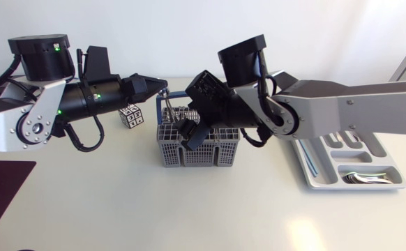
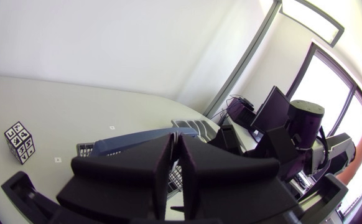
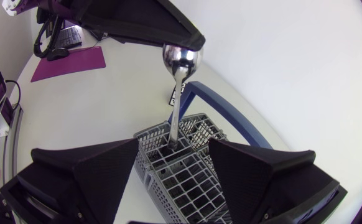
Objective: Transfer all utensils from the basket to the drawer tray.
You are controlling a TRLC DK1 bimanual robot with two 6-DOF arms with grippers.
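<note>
Right gripper (image 3: 173,150) spread wide above the basket (image 3: 196,183) — spoon (image 3: 181,59) upright.

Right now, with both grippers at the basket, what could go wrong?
The left gripper holds the spoon by its bowl, so the open right gripper may hit it when taking the spoon. The upright blue handle of the basket also stands close; a finger could catch it and drag the basket.

You have no words, numbers or brand print here that can be read. The only marking is on the small cube (image 1: 131,116): black-and-white square code patterns cover its faces, and the left wrist view shows them too (image 2: 20,141).
</note>
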